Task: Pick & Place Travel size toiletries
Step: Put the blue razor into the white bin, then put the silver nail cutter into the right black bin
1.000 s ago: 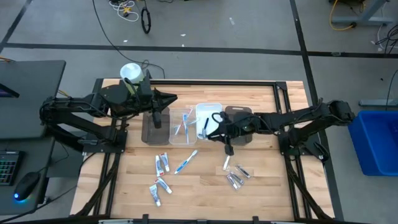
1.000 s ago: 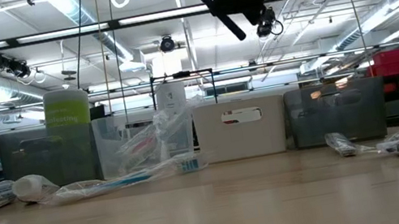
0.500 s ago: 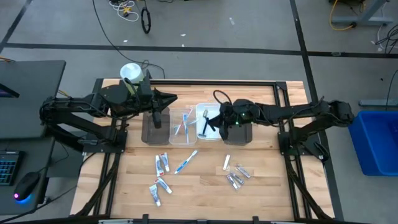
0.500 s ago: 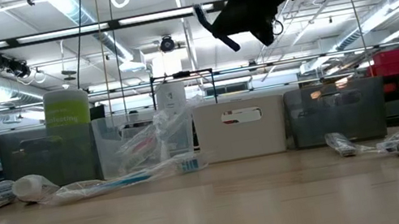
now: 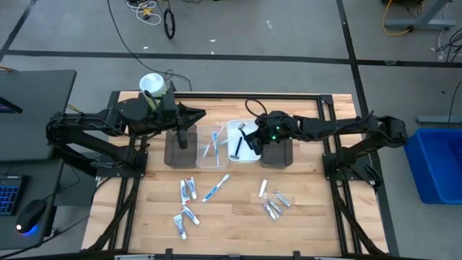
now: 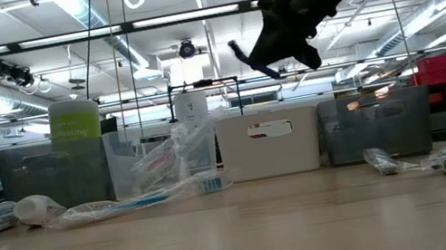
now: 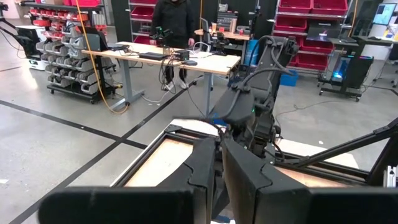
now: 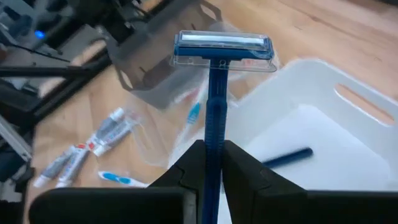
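Note:
My right gripper is shut on a blue-handled razor and hangs over the white tray, which has another razor lying in it. In the low view the held razor juts from the gripper, well above the trays. My left gripper waits shut and level above the left dark tray. Toothpaste tubes, a toothbrush and small silvery tubes lie flat on the wooden table. My right gripper pinches the razor's handle between its two fingers, at the end away from the head. The fingers slant down from the table's right side and lie along the handle. The razor sticks out ahead of them, head foremost, lifted clear above the white tray.
A clear tray with toothbrushes stands between the left dark tray and the white tray; a second dark tray lies under my right arm. A green-white canister stands at the far left corner. More toothpaste tubes lie near the front.
My right gripper has carried the razor from above the table's middle toward the far edge, over the white tray. It has sunk slightly and rolled about its own line, so the razor has turned with it.

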